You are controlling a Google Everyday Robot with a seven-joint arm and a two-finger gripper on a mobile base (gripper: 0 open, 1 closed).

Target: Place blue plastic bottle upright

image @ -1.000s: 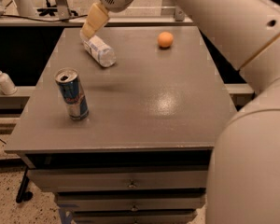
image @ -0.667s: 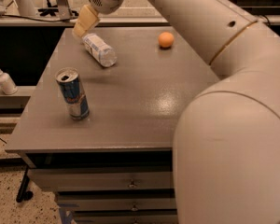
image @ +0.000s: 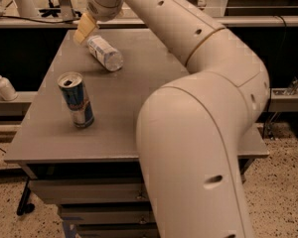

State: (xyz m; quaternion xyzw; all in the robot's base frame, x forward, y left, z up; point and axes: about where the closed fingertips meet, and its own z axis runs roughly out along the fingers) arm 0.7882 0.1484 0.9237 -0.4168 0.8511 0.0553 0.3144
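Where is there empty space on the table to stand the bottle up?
The table is bare between the lying blue plastic bottle and the can, and from the can across to the robot arm. The front strip near the can is bare too. It is crowded at the far-left corner, where the claw sits beside the bottle.

Cream rounded arm [image: 198, 133] with small dark holes [image: 214, 179] ends in a tan tool [image: 84, 29] at the table's [image: 114, 103] far-left corner.
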